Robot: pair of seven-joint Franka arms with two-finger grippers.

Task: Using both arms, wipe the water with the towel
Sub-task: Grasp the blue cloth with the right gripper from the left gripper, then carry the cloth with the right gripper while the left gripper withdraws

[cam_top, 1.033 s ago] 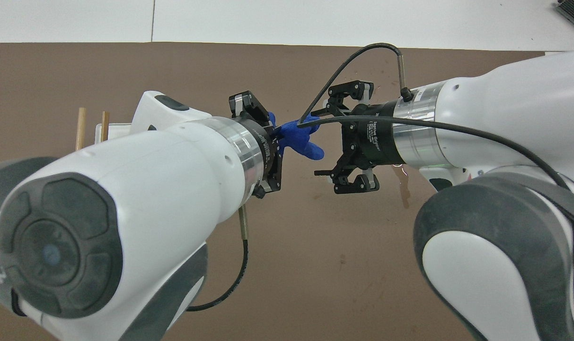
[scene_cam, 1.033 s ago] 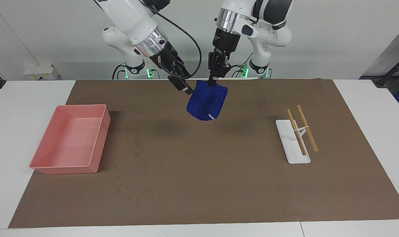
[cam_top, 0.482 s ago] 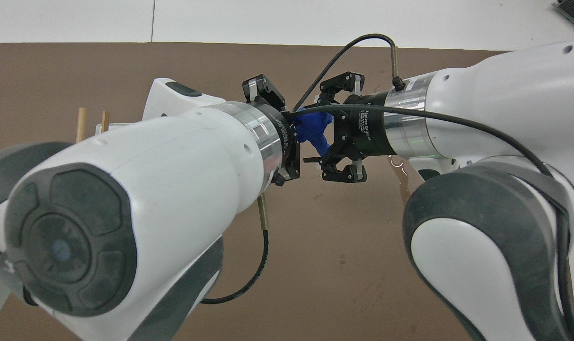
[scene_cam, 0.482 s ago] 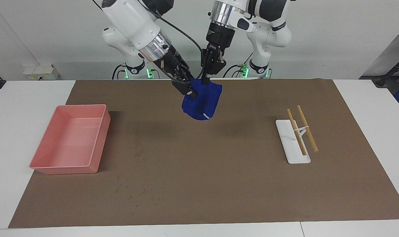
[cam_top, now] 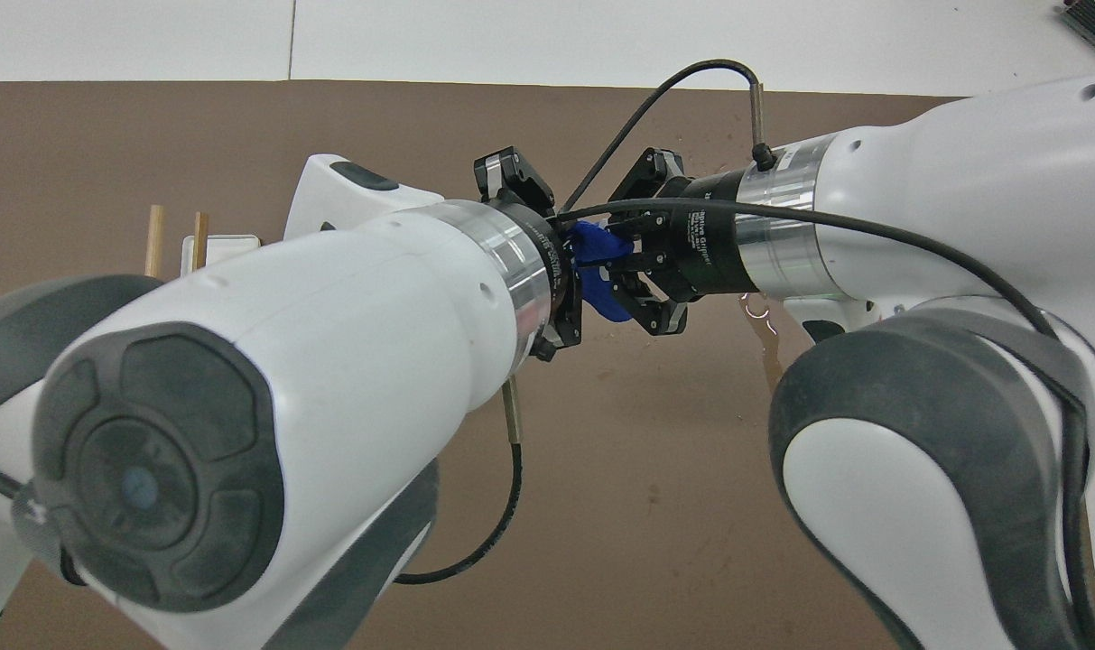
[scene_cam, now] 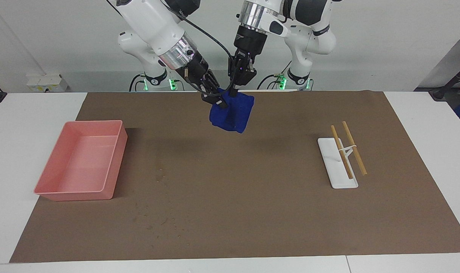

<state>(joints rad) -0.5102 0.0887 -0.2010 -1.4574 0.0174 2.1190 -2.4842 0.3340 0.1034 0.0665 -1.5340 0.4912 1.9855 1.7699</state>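
1. towel (scene_cam: 230, 113) is up in the air, hanging over the brown mat (scene_cam: 230, 212) at the robots' edge of it, roughly 12 o'clock from mat centre in the facing view; not touching the mat.
2. towel long axis runs roughly vertical; top edge bunched between the two grippers, loose body drapes down, lower end pointing at about 5 o'clock in the facing view.
3. left gripper (scene_cam: 233, 93) comes in from above, clamped on the towel's top corner toward the left arm's end of the bench; fingertips pinched together on the cloth.
4. right gripper (scene_cam: 219, 103) comes in slanted from about 10 o'clock in the facing view, closed on the towel's other top corner; both grippers sit just beside each other.
5. overhead view: only a small bunch of blue shows between the two wrists; the rest is hidden under the arms.
6. pink tray (scene_cam: 63, 189) on the mat toward the right arm's end, well apart from the towel.
7. white stand (scene_cam: 330, 159) with two wooden sticks (scene_cam: 354, 148) across it, toward the left arm's end of the mat.
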